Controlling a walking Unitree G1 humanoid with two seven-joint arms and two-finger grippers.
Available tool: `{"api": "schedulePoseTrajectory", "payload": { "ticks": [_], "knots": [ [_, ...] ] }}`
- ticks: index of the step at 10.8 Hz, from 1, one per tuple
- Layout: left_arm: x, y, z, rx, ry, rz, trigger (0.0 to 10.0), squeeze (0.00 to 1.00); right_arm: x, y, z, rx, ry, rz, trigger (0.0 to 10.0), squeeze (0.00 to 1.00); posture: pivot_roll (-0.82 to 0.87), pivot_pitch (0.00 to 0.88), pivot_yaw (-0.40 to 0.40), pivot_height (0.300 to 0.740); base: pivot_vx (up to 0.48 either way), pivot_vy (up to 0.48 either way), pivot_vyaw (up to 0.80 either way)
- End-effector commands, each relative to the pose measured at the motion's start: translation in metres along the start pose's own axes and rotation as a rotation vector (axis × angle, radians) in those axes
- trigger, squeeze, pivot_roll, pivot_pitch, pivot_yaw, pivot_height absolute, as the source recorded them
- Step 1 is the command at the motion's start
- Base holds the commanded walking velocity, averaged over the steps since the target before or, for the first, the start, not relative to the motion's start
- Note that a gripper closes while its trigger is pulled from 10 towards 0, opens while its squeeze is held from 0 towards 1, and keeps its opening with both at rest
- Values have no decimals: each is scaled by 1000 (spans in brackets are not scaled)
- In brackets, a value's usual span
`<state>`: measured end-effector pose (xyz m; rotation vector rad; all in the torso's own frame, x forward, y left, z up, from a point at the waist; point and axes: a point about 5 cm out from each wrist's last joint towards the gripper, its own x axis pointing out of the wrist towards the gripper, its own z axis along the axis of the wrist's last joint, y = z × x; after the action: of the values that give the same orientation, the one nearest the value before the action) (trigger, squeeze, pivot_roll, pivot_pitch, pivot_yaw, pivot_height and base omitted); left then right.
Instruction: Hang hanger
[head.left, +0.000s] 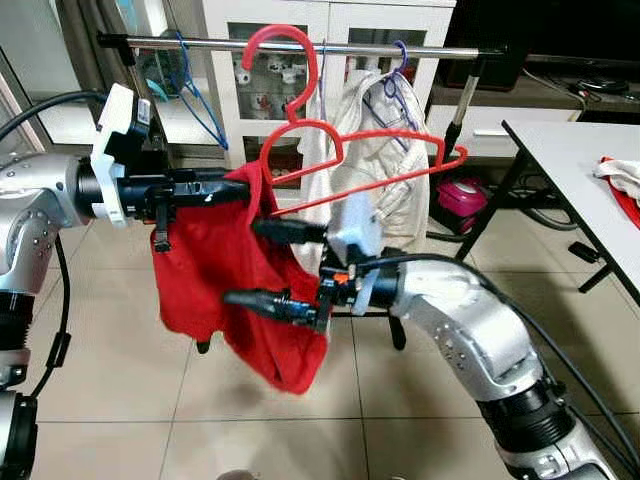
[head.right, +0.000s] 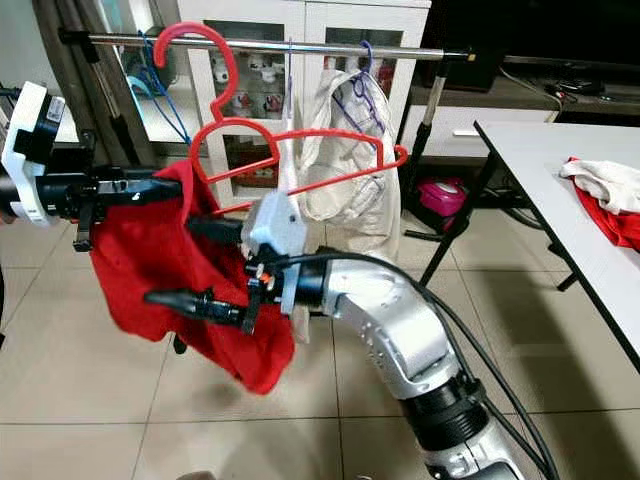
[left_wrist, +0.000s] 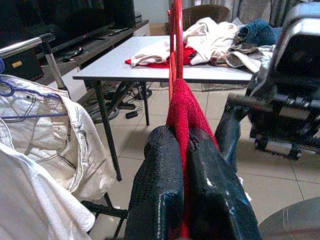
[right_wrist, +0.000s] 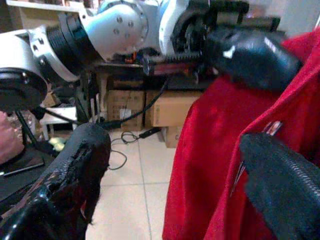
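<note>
Red shows twice by the rail before me: one red hanger (head.left: 350, 150) below the clothes rail (head.left: 300, 44) with its hook beside the bar, and one red garment (head.left: 230, 290) drooping off its low end. My left gripper (head.left: 225, 186), arm stretched level, is clamped on that cloth by the hanger's end. My right gripper (head.left: 262, 265) reaches in lower with fingers spread apart, one against the fabric.

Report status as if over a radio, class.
Left gripper shut on red garment. Right gripper open around it. Red hanger below rail, not hooked. White jacket hangs behind.
</note>
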<state>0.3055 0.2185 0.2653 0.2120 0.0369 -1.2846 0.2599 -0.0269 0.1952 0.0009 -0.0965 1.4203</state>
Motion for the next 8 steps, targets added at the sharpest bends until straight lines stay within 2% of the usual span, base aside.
{"api": "schedulePoseTrajectory", "payload": {
  "ticks": [1, 3, 5, 8],
  "knots": [
    [1, 2, 11, 33, -18, -4, 0, 0, 4, -5, -1, -9, 18, -4, 10000, 0, -23, 0, 20, 740, 0, 0, 0],
    [1, 1, 11, 29, -16, -8, 0, 0, 9, -11, -5, -6, 33, -23, 10000, 0, -14, 0, 18, 740, 0, 0, 0],
    [-2, -1, 11, 25, -7, -4, 0, 0, 8, -17, -9, -16, 52, -45, 10000, 0, -9, 0, 16, 740, 0, 0, 0],
    [-5, -3, 13, 24, -10, -1, 0, 0, -6, -18, -17, -12, 88, -34, 10000, 0, -10, 0, 16, 740, 0, 0, 0]
  ]
}}
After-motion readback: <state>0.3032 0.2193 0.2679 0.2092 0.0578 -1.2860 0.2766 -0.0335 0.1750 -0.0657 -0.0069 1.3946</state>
